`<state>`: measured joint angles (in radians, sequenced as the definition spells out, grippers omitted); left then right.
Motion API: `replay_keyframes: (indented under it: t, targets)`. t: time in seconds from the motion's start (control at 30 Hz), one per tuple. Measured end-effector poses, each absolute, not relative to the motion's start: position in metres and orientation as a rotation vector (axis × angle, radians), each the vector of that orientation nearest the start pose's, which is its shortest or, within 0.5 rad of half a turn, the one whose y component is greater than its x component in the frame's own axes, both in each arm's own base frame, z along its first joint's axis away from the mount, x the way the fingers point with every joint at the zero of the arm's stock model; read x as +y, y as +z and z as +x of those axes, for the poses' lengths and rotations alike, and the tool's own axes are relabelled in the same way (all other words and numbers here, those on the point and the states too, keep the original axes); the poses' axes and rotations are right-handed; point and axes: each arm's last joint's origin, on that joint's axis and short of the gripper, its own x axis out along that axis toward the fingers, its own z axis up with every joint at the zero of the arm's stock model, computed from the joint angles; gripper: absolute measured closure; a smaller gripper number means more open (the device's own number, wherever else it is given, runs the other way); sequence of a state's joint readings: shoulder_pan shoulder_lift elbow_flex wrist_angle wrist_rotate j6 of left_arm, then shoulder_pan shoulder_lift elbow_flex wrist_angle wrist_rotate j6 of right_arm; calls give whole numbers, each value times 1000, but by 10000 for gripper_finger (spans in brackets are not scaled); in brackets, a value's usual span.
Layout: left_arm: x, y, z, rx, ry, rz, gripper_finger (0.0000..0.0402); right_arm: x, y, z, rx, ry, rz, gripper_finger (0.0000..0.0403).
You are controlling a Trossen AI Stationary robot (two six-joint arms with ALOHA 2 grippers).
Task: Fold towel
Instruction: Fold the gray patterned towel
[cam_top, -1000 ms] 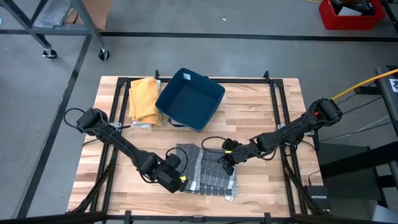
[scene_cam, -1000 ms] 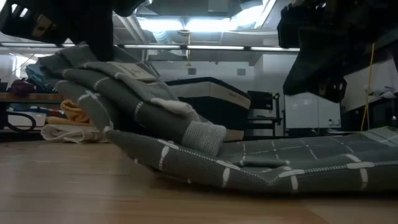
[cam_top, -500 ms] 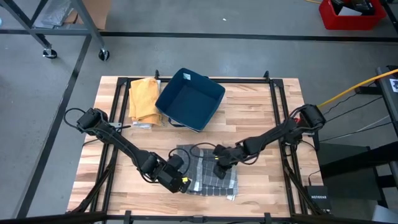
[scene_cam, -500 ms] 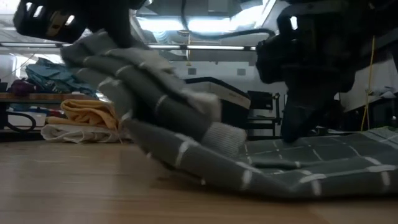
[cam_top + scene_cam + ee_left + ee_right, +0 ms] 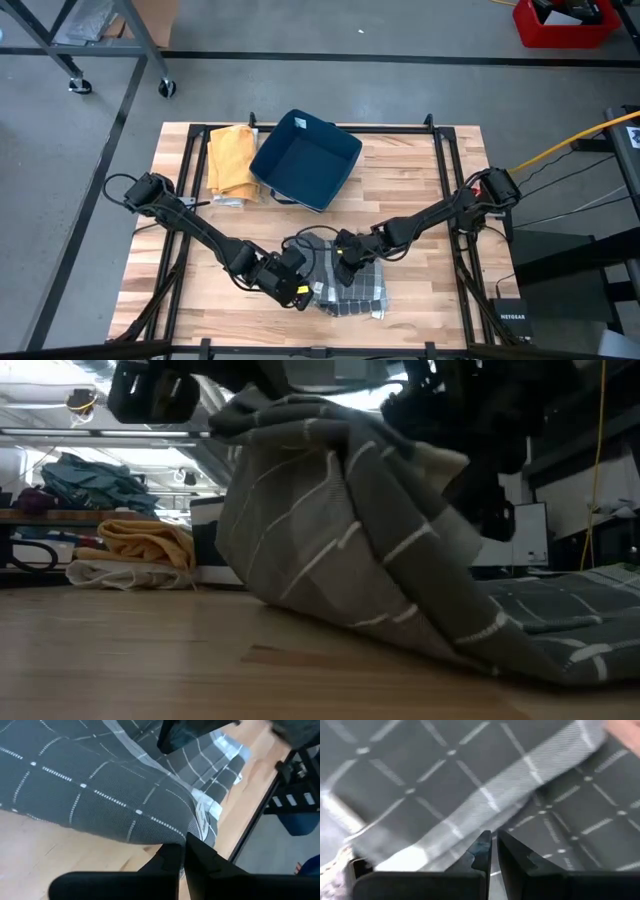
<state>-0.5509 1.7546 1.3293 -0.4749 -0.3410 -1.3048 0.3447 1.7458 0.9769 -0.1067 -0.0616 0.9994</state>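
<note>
Left gripper (image 5: 296,287) is clamped on the towel (image 5: 352,290) edge, lifting it into a hump—right gripper (image 5: 343,262), nearly closed, hovers above the cloth as the fold turns over.

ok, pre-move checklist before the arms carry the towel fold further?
1. Left claw shut on towel edge: ok.
2. Right claw gripping towel: no; its fingers are nearly closed over the cloth.
3. Lifted fold clear of the table: ok, raised in the low view.
4. Lower layer flat: ok, only slight waves.
5. Bin and yellow cloth away from the towel: ok.
</note>
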Motion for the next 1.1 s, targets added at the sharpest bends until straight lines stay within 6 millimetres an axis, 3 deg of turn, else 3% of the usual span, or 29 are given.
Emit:
replay_keyframes:
  t: [0.33,0.6,0.83,0.97,1.1]
  targets:
    - [-199,236,311,961,276,-809,398,125,175,332,977,47,760,368]
    - [-209,235,303,1028,240,-805,329,134,176,327,1019,141,731,368]
    - [-211,234,300,1041,250,-801,304,154,165,305,1191,46,710,368]
    - [-213,233,298,1078,172,-701,294,163,162,295,1219,-20,681,368]
    - [-211,230,292,1122,204,-668,293,167,160,290,1246,-54,699,368]
